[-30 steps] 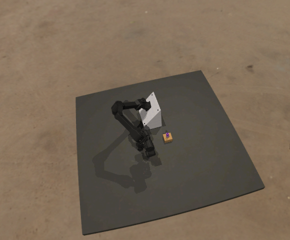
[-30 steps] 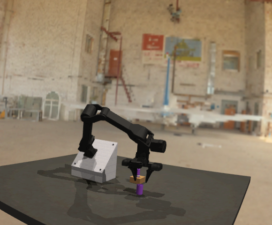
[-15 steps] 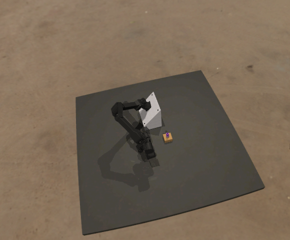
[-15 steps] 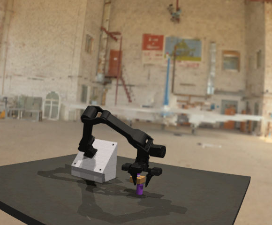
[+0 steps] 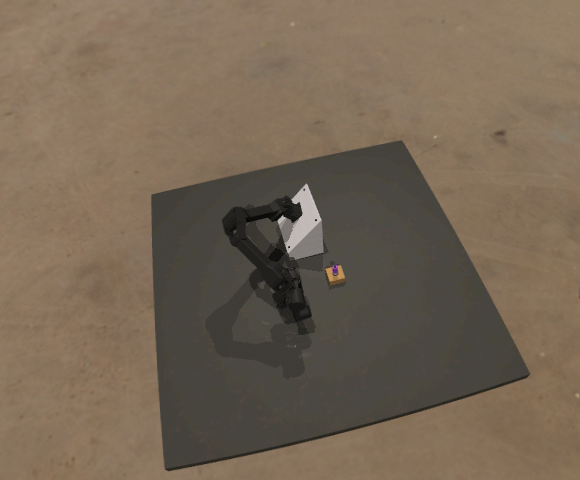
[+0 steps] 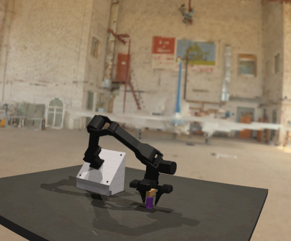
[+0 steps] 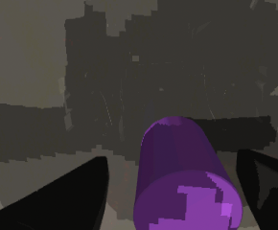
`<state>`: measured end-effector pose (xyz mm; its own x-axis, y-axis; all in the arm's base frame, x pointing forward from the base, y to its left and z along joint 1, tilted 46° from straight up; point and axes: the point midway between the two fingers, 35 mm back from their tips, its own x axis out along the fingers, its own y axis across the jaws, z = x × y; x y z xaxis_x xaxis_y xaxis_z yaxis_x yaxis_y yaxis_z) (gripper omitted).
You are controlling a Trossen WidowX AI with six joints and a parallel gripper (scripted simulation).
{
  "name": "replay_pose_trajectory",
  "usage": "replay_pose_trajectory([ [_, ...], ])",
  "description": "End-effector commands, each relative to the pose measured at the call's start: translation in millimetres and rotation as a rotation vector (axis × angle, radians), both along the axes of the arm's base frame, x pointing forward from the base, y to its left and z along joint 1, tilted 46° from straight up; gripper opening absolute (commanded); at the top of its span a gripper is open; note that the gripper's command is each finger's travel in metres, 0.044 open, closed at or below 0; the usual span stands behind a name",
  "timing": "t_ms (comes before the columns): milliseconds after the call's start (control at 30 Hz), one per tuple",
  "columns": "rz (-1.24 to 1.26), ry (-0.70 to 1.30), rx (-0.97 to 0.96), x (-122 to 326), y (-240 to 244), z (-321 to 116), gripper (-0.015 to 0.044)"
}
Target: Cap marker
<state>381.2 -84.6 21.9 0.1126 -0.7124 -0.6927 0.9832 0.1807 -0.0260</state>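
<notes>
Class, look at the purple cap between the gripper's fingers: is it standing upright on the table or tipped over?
Upright. The purple cap stands on end on the table, and the open gripper straddles it with gaps either side in the wrist view.

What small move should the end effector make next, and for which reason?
Probably close the fingers on the purple cap. The end effector is open and low at the table, and the cap stands upright between its fingers with gaps on both sides, so nothing is gripped yet.
</notes>
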Motion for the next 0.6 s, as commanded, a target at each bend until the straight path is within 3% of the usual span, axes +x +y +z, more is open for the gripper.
replay_pose_trajectory([
  [0, 0.002, 0.012, -0.005, -1.9, -4.2, -4.9, 0.0259],
  [133, 0.002, 0.013, -0.005, -1.5, -4.2, -4.8, 0.0154],
  [433, 0.002, 0.013, -0.005, -1.2, -4.2, -4.8, 0.0094],
  [567, 0.002, 0.013, -0.004, -1.3, 1.3, 0.0, 0.0000],
])
